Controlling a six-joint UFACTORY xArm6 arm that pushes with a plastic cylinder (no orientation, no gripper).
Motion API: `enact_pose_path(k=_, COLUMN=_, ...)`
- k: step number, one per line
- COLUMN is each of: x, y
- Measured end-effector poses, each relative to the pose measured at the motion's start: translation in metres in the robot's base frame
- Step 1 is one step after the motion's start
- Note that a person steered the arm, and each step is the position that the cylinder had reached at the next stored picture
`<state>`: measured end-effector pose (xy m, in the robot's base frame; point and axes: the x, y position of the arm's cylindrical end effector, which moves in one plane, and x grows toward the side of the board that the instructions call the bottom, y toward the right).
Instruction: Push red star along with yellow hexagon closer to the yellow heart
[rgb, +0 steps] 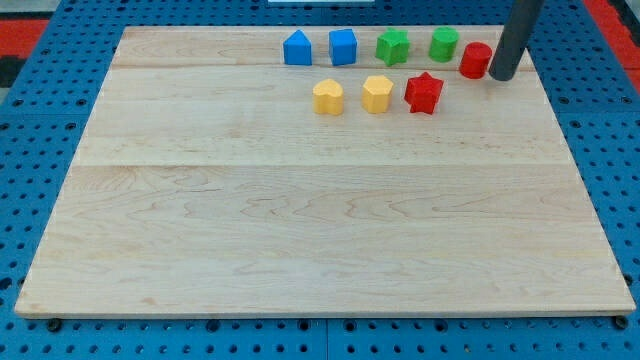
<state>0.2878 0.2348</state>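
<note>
The red star lies near the view's top right of the wooden board. The yellow hexagon sits just left of it, a small gap between them. The yellow heart lies left of the hexagon, also apart. The three form a row. My tip stands at the view's top right, right of the red star and touching or almost touching the right side of a red round block.
A row of blocks lies above them: a blue house-shaped block, a blue block, a green star-like block and a green block. The board's top edge is close behind these. Blue perforated matting surrounds the board.
</note>
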Motion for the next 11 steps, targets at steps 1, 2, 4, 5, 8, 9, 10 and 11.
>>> enact_pose_path(k=1, x=-0.01, y=-0.005)
enact_pose_path(k=2, x=-0.01, y=-0.019)
enact_pose_path(k=4, x=0.009, y=-0.011)
enact_pose_path(k=5, x=0.047, y=-0.008)
enact_pose_path(k=8, x=0.048, y=-0.069)
enact_pose_path(k=9, x=0.037, y=-0.079)
enact_pose_path(k=10, x=0.053, y=-0.081)
enact_pose_path(k=11, x=0.066, y=-0.107)
